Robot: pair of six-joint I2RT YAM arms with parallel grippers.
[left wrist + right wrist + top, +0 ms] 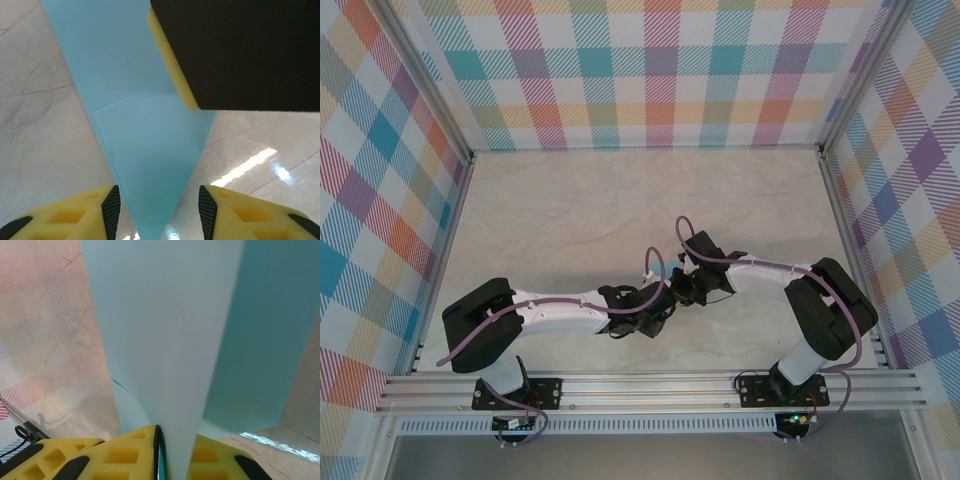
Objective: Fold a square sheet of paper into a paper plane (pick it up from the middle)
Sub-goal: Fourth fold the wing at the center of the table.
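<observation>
While the right gripper (159, 436) has its jaws pinched tight on the light-blue paper plane (145, 150), the left gripper (159, 206) sits with its jaws partly open, holding nothing. The plane's pointy tip pokes down between the left pads (111, 207) without touching either one. A black-and-yellow right finger (240, 50) overlaps its wide end. Marble-look table (40, 125) underneath; can't tell if the plane touches it.

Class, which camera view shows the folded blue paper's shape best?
Left wrist: the folded blue paper shows its tapering point and a fold edge plainly. The right wrist view shows it too close, a sheet pinched in the right pincer.
</observation>
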